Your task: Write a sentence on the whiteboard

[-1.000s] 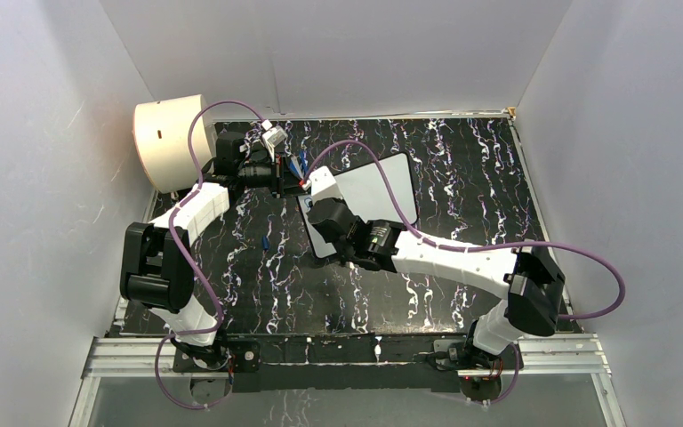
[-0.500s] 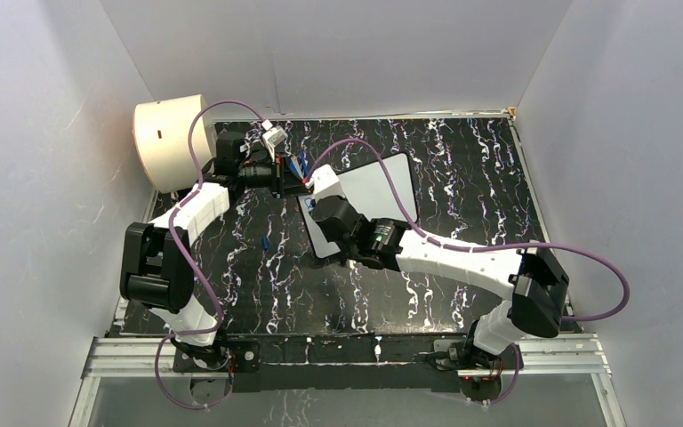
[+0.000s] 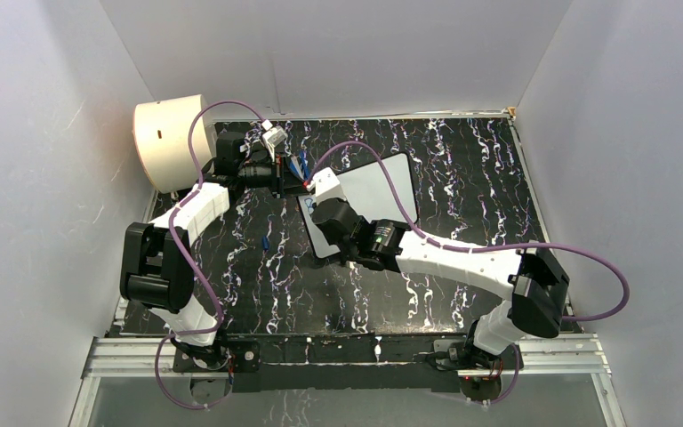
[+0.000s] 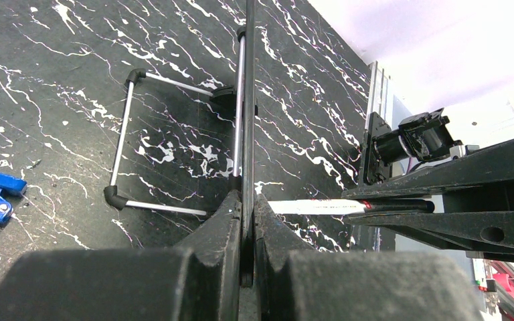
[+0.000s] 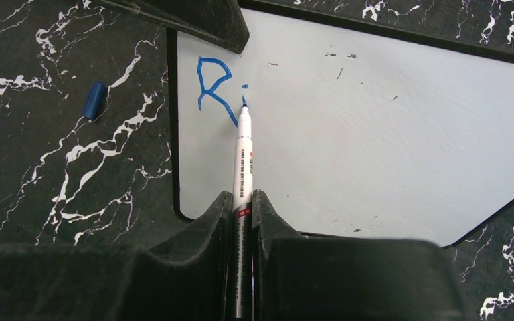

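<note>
One letter of the sentence sits at 10 o'clock on the whiteboard, near the table's middle, so nearly all of it awaits you, with your right tool clamped on the marker and left tool pinching the board's edge.

Smooth, faintly glossy white whiteboard with thin black rim, matt black table veined white like marble, white plastic marker, stand of shiny metal rods, blue plastic cap
</note>
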### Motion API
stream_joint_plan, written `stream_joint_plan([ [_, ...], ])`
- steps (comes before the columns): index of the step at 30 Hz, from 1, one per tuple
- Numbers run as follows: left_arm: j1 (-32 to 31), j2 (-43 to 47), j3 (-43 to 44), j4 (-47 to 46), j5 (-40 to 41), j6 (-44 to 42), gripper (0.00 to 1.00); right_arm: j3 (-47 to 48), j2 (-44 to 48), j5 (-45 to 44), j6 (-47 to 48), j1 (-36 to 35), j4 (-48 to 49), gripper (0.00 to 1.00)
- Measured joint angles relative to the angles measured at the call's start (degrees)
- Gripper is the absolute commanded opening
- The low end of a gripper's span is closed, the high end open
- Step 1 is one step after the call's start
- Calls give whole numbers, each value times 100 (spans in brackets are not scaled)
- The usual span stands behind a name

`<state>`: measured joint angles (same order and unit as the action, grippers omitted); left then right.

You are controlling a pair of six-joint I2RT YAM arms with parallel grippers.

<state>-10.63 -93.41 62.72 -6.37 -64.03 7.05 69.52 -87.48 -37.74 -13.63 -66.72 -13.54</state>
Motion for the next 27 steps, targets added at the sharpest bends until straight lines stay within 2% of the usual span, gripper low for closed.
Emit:
stream_joint_plan([
  [27, 0, 0, 0, 0, -2, 2, 0, 0, 13, 44, -120, 0, -295, 0],
])
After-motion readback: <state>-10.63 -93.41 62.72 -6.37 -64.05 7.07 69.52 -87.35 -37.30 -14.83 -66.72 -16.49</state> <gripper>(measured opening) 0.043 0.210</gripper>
